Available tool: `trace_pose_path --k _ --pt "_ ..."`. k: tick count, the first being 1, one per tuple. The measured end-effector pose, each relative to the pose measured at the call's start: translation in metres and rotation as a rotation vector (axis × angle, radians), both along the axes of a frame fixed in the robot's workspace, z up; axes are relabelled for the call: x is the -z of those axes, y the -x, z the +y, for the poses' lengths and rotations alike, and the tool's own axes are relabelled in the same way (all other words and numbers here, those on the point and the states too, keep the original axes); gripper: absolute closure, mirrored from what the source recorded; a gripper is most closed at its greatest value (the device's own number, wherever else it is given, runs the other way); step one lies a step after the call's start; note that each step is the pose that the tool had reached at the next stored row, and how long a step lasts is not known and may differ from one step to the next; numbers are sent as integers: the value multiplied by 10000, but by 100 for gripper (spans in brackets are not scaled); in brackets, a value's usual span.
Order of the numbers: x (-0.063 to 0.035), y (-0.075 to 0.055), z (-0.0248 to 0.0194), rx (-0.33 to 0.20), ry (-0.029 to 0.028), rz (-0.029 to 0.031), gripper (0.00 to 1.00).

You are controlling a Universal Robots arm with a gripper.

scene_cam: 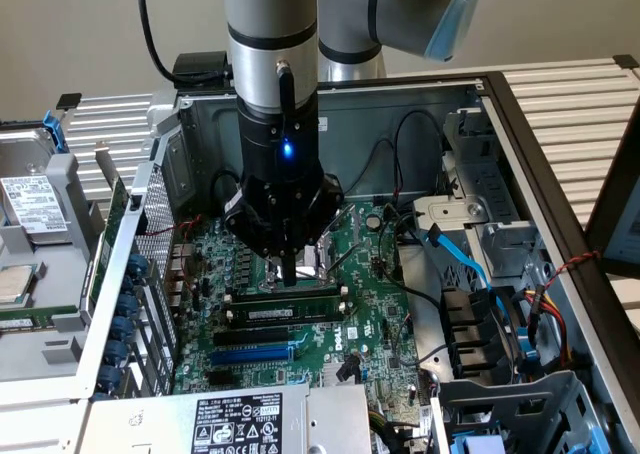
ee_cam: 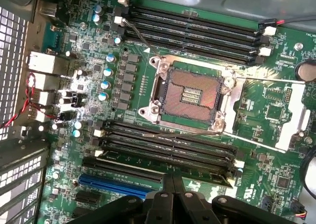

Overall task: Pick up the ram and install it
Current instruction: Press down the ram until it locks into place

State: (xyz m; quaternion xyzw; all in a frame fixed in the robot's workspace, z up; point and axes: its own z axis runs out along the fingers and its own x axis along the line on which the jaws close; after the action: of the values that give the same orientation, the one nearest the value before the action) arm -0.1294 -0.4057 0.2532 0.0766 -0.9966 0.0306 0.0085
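The ram (scene_cam: 283, 314), a thin green stick with a white label strip, lies along the black memory slots (scene_cam: 285, 296) on the big green motherboard (scene_cam: 375, 314) and looks seated in one of them. My gripper (scene_cam: 288, 277) hangs straight down just above those slots, a little behind the ram. Its dark fingers are pressed together and hold nothing. In the wrist view the gripper (ee_cam: 173, 180) sits over the lower bank of slots (ee_cam: 168, 145), with the open CPU socket (ee_cam: 190, 93) beyond it.
All of this lies inside an open PC case (scene_cam: 520, 124). A blue expansion slot (scene_cam: 250, 354) and the power supply (scene_cam: 235, 419) are nearer the camera. Blue and black cables (scene_cam: 460, 259) crowd the exterior view's right. A metal drive cage (scene_cam: 40, 274) stands at its lower right.
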Motion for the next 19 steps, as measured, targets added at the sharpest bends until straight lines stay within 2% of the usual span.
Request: trace_pose_path --k 2,6,10,15,19 --pt "-1 0 0 139 32 -25 90" --pt "1 -1 0 399 50 -156 90" --pt "-1 0 -1 705 76 -178 90" --pt "0 0 -11 1009 83 -181 90" --pt "0 0 -11 1044 83 -180 90"
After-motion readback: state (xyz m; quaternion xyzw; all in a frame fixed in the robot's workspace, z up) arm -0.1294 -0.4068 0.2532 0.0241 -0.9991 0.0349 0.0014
